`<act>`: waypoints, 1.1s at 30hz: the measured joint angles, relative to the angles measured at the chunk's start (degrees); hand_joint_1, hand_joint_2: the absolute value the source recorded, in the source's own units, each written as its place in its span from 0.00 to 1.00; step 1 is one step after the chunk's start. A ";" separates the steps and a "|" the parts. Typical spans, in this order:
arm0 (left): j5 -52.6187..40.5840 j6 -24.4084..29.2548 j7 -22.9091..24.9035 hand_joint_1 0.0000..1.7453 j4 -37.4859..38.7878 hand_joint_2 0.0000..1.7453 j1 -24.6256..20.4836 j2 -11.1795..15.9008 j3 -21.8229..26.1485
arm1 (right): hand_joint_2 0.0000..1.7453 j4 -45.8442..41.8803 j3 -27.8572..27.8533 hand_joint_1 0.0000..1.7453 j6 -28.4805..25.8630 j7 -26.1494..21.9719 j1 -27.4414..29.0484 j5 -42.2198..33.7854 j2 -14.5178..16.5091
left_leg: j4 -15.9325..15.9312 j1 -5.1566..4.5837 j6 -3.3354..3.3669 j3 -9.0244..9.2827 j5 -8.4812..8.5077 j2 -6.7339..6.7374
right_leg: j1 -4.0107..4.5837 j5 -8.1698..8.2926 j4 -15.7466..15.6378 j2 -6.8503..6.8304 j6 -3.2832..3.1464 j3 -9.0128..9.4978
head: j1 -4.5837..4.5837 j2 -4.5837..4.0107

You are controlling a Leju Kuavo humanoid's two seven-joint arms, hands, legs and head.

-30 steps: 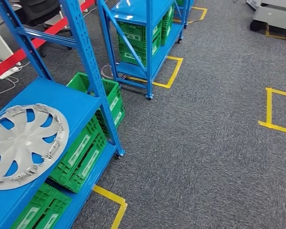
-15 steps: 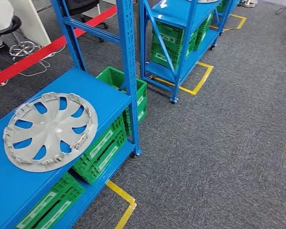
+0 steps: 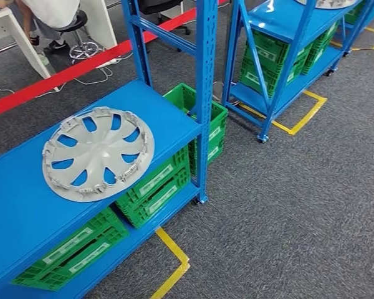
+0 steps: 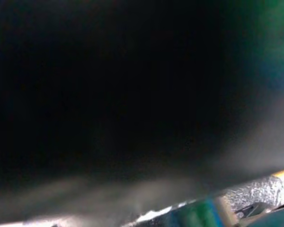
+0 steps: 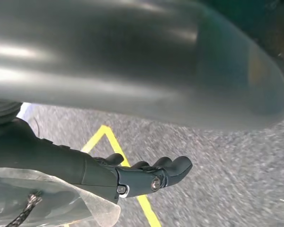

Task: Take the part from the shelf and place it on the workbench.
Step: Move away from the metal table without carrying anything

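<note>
Wheel cover (image 3: 97, 153) untouched near shelf (image 3: 15, 205) right edge; right hand (image 5: 147, 176) empty, fingers straight; left hand unclear.

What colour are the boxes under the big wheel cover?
Green crates, with pale labels, seen best in the head view.

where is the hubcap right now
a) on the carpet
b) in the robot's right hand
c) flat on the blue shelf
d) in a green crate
c: the head view shows the hubcap lying flat on the blue shelf, above the green crates, with no hand on it.
</note>
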 joint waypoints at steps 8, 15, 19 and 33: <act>0.53 -0.11 -0.58 0.00 0.20 0.00 0.06 -0.25 0.02 | 0.00 0.98 0.98 0.00 -0.03 -0.28 -1.38 -0.44 -0.05 | -8.62 -0.34 2.71 3.81 2.58 -0.12 | 0.20 -3.49 3.52 1.14 2.16 -0.16 | 0.34 0.00; 0.55 -0.26 -0.66 0.00 0.38 0.00 -0.09 -0.53 0.02 | 0.00 1.77 1.57 0.00 -0.06 -0.45 -1.29 -0.49 -0.08 | -8.59 -0.13 2.84 4.02 2.59 -5.39 | -0.15 -2.04 10.77 4.98 2.50 -5.87 | 0.53 0.00; 0.55 -0.27 -0.66 0.00 0.39 0.00 -0.11 -0.57 0.02 | 0.00 1.83 1.57 0.00 -0.06 -0.47 -1.32 -0.49 -0.09 | -8.55 -0.06 2.70 4.18 2.51 -6.17 | -0.35 0.70 5.91 5.98 2.53 -3.86 | 0.55 0.00; 1.19 -0.79 -1.01 0.00 1.05 0.00 -0.31 -0.66 0.05 | 0.00 3.11 2.44 0.00 -0.19 -0.92 -2.22 -0.93 -0.17 | -5.09 -0.57 1.05 2.76 1.50 1.84 | 0.36 0.05 0.73 -1.16 0.11 -0.64 | -0.09 0.00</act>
